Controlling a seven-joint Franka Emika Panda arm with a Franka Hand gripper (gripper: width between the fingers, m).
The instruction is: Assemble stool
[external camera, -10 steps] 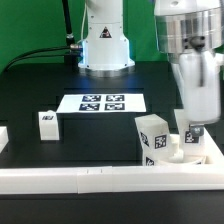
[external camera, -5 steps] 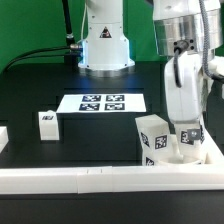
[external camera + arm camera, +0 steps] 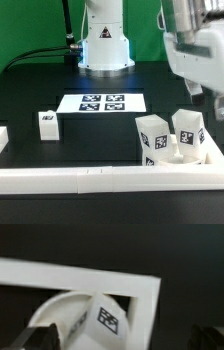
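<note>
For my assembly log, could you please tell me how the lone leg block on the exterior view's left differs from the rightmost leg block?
The lone leg block lies on its side on the black table; the rightmost leg block rises from the seat. The lone one lies apart; the rightmost has another block beside it. Both are white and tagged.

Two leg blocks (image 3: 153,138) on seat (image 3: 172,153), third block (image 3: 47,124) apart, marker board (image 3: 101,102) behind

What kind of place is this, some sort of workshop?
Most likely a robotics lab test bench: a robot arm mounted on a black table, a marker board of printed tags, and a green backdrop behind.
</note>
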